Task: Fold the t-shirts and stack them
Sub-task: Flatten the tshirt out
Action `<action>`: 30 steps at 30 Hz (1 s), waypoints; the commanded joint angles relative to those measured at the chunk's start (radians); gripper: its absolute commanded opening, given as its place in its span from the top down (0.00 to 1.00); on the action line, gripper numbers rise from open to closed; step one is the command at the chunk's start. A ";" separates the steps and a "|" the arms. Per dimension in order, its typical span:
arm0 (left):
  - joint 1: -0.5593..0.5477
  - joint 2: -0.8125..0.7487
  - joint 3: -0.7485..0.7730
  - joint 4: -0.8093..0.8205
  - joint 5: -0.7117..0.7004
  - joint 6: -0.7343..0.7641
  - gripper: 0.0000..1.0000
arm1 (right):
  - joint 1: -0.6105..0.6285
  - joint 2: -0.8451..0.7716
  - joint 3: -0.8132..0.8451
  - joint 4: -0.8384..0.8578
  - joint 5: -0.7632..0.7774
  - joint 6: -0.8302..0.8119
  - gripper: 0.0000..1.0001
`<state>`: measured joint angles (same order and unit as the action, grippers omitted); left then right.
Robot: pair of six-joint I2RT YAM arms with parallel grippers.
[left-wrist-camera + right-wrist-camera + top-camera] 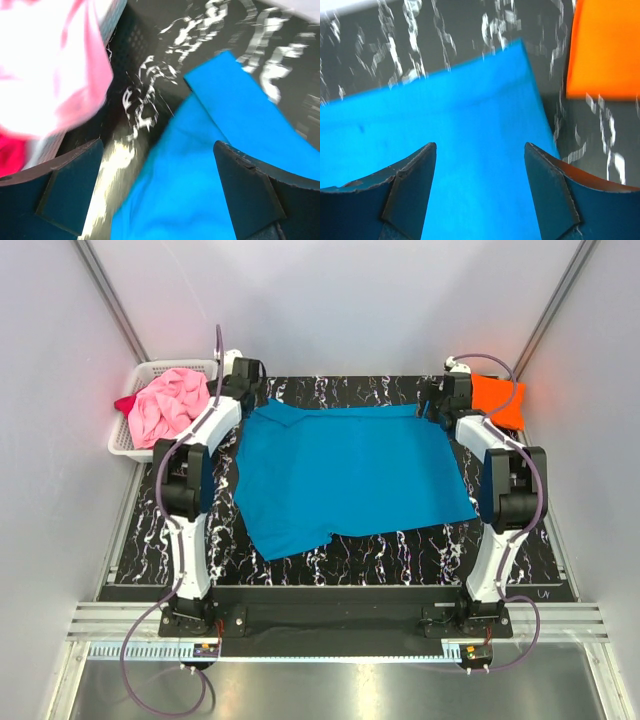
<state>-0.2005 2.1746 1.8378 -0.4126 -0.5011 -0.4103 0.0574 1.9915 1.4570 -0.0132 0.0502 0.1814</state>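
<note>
A turquoise t-shirt (pixel 350 475) lies spread flat on the marbled black table. My left gripper (pixel 247 390) hovers over its far left corner, open, with the blue cloth (pixel 200 165) below its jaws (pixel 157 145) and nothing pinched. At the far right corner my right gripper (pixel 432 405) is open too (pixel 480 145), above the shirt's edge (pixel 470 125). An orange t-shirt (pixel 497 398) lies folded at the back right (pixel 605 50). The pink t-shirt (pixel 170 405) is bunched in a basket, with a dark red t-shirt (pixel 124 403) peeking out beside it.
The white lattice basket (pixel 125 445) stands on the table's back left corner, close to my left gripper. Grey walls close in both sides and the back. Bare table (pixel 400 545) shows in front of the blue shirt.
</note>
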 commanded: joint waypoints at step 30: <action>-0.510 -0.513 -0.782 -0.244 0.078 -0.476 0.01 | 0.286 -0.375 -0.501 -0.335 0.111 0.253 0.30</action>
<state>-0.7136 1.6642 1.0599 -0.6285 -0.3500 -0.8387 0.3401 1.6222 0.9493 -0.3576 0.1692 0.4160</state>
